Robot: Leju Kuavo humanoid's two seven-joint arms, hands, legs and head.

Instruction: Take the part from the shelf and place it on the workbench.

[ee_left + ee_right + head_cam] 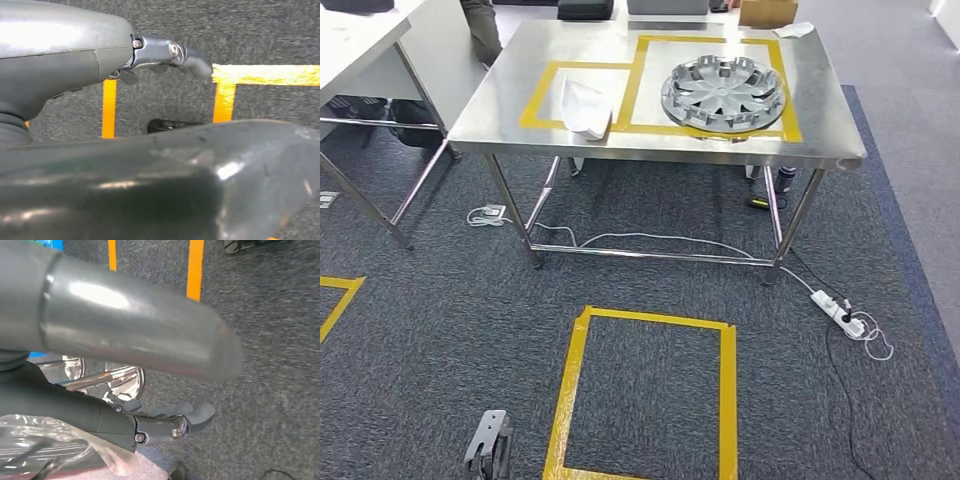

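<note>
Closest, the robot's grey left hand [487, 447] hangs empty, fingers apart, the right hand's [166, 422] hold is unclear, and the white bagged part [585, 106], probably already delivered, lies inside its yellow taped box [537, 97] on the shiny steel workbench [820, 110].

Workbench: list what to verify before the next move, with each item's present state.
1. Stainless steel workbench ahead in head view: ok.
2. Large yellow-taped rectangle free: not ok, a silver spoked wheel cover lies in it.
3. Small yellow-taped rectangle free: not ok, a white wrapped item lies across its near edge.
4. Left robot hand free: ok, it hangs low and nothing shows in it.
5. Right robot hand holding the part: cannot tell; clear plastic wrapping lies beside it.
6. White power strip outside the yellow floor square: ok.
</note>
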